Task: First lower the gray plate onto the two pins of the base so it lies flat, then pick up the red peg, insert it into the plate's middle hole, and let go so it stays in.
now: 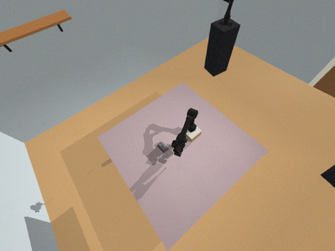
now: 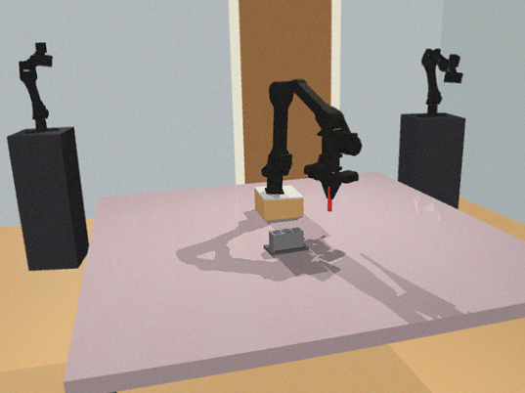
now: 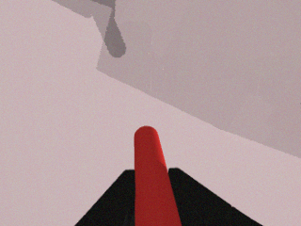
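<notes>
Red peg [image 2: 329, 200] [image 3: 150, 179]: slim, likely light, stiff, maybe slippery. Jaws [image 2: 330, 194] clamped on peg, lower end free; grip above middle looked best, leaving tip for hole. Peg hung above bench [image 1: 205, 177] [image 2: 185, 305], beside gray block [image 1: 162, 147] [image 2: 287, 240]. Arm base box [image 1: 194, 134] [image 2: 279, 208] stood behind block.

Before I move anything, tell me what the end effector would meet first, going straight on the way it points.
The end effector points down, so the red peg it grips would probably touch the pink tabletop first; depth is uncertain.
</notes>
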### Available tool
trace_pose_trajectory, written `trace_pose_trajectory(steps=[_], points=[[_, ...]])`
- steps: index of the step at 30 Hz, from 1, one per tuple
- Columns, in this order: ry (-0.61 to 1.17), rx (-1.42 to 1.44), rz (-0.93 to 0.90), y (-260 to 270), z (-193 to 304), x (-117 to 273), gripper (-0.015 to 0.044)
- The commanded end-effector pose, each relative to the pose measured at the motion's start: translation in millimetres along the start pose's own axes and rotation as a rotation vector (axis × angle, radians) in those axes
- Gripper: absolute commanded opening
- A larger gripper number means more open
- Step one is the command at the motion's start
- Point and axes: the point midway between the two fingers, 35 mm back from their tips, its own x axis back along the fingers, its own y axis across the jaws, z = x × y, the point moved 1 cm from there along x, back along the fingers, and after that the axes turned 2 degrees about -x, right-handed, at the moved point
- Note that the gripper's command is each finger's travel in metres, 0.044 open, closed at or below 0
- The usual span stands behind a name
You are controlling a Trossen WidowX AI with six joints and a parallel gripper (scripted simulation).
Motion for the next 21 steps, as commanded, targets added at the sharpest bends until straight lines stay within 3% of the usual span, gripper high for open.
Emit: trace_pose_trajectory(steps=[1,21], points=[[0.000,0.003,-0.004,6,-10,1,0.0000],[-0.009,0.004,-0.007,23,-63,5,0.0000]])
